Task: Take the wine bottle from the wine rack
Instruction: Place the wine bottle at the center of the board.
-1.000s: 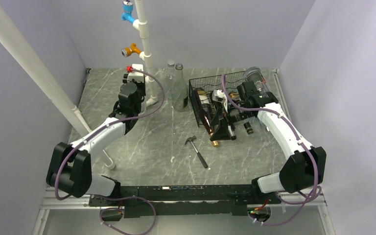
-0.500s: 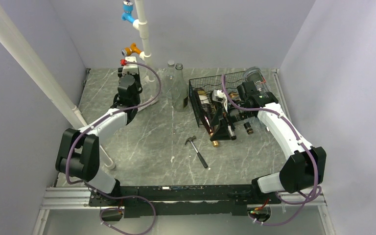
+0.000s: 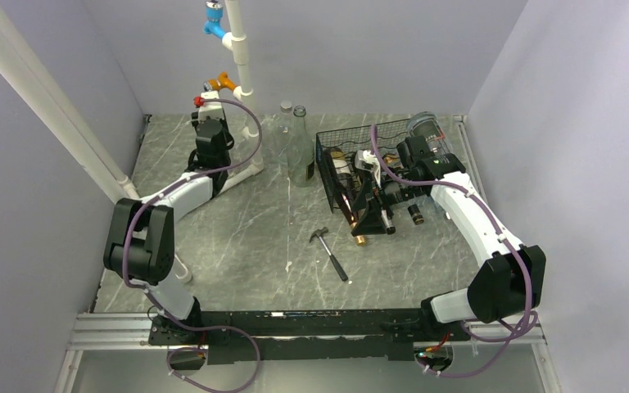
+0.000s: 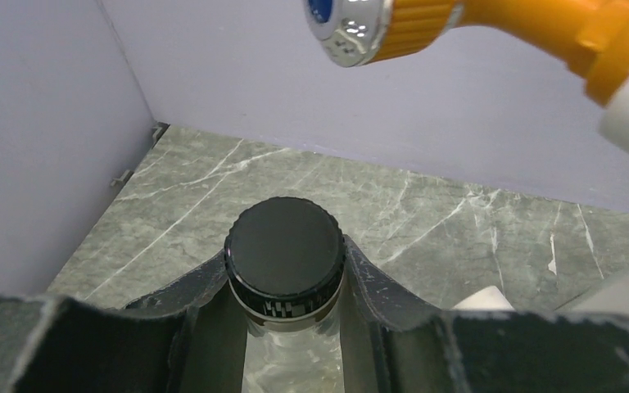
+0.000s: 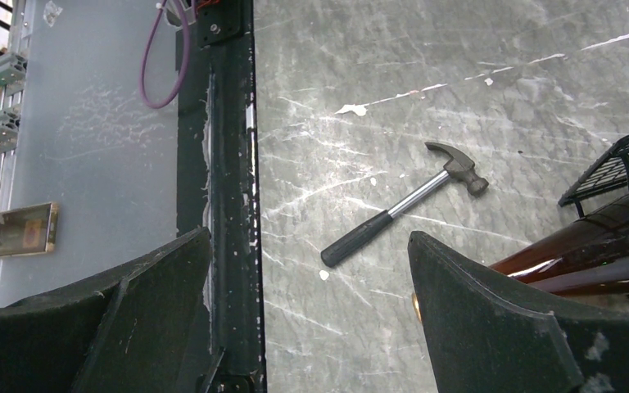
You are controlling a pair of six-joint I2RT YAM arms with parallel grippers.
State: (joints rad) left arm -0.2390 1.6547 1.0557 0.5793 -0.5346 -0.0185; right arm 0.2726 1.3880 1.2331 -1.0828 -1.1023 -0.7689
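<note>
Wine rack of black wire mesh [image 3: 348, 133] stands at the back right of the grey marble-patterned table [image 3: 254, 237], with dark wine bottles [image 3: 346, 184] lying in it. The right gripper [image 5: 307, 237] hangs over its near end, fingers spread wide, gripping nothing. A black-handled steel hammer [image 5: 405, 214] lies nearby. Well apart, at back left, the left gripper [image 4: 285, 274] is clamped on the neck of a clear glass bottle with a black screw cap [image 4: 285, 241].
</note>
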